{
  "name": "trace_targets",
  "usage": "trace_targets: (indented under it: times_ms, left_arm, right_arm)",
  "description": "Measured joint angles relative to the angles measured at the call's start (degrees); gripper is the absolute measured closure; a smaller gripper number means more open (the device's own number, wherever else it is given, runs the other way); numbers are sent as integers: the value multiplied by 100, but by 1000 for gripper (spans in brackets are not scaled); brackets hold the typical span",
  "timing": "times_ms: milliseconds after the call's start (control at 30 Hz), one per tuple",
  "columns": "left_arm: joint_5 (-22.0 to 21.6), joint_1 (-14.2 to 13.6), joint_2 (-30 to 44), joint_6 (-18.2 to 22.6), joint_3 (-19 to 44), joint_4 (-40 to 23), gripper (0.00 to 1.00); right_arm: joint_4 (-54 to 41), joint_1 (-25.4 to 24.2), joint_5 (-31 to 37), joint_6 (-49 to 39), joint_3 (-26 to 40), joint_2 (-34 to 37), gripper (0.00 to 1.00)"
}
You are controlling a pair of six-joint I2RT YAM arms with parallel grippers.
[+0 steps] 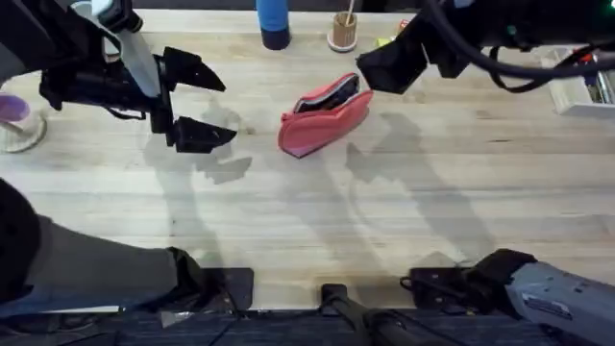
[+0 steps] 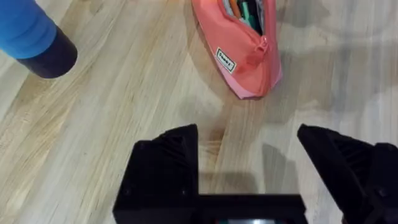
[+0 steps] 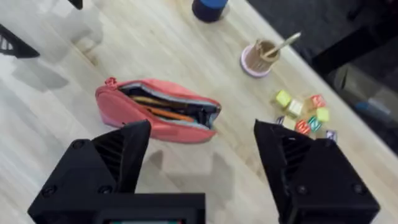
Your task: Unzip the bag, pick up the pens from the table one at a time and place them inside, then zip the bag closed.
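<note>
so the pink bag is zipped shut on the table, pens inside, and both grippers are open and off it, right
Not quite: the bag is unzipped, not shut. The right wrist view shows its top gaping, with the pens lying inside. The rest holds: it lies on the table, and the left gripper and right gripper are both open and apart from it.
</note>
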Motion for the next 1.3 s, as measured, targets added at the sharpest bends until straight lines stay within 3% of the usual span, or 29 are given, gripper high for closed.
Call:
trace_targets:
  times_ms: [300, 600, 900, 1300]
  left_arm:
    - [0, 0, 0, 0, 0, 0, 6]
    - [0, 0, 0, 0, 0, 0, 8]
    - [0, 0, -1, 0, 0, 0, 6]
    - [0, 0, -2, 0, 0, 0, 7]
  right_arm:
    - [-806, 170, -158, 191, 938, 940, 5]
    - [-1194, 862, -218, 146, 1972, 2150, 6]
    - [-1207, 1473, -258, 146, 2024, 2911, 5]
    - [-1290, 1860, -262, 146, 2024, 3228, 5]
